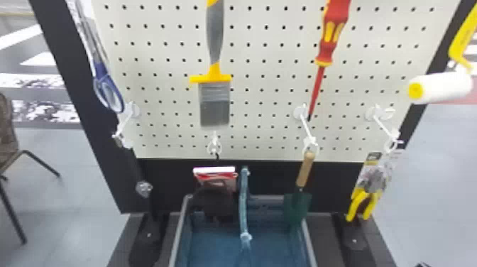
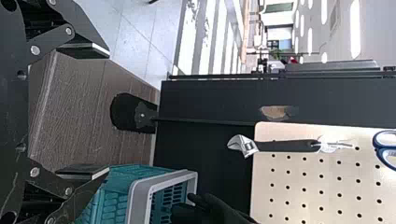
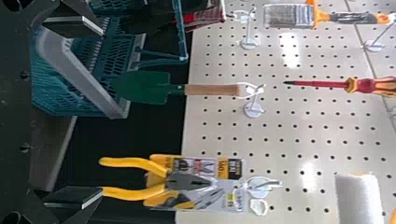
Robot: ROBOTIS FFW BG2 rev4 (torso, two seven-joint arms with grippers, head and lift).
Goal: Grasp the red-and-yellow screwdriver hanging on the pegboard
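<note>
Right fingers were spread wide, left fingers partly open, both empty. On the pegboard (image 1: 262, 46) the screwdriver (image 1: 323, 56) was hung; it was judged light, stiff, best gripped by the handle (image 1: 333, 26).

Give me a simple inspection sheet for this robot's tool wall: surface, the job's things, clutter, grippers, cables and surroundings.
Surface: pale pegboard full of small holes, dark frame around it.
Job's things: red-and-yellow screwdriver at the pegboard, tip down, untouched; its upper end is cut off.
Clutter: paintbrush, scissors, wrench, trowel, pliers and paint roller around it; a blue-green basket low in front.
Left gripper: fingers apart, holding nothing.
Right gripper: fingers apart, holding nothing.
Cables: nothing seen.
Surroundings: grey floor, with part of a chair off to the left.
</note>
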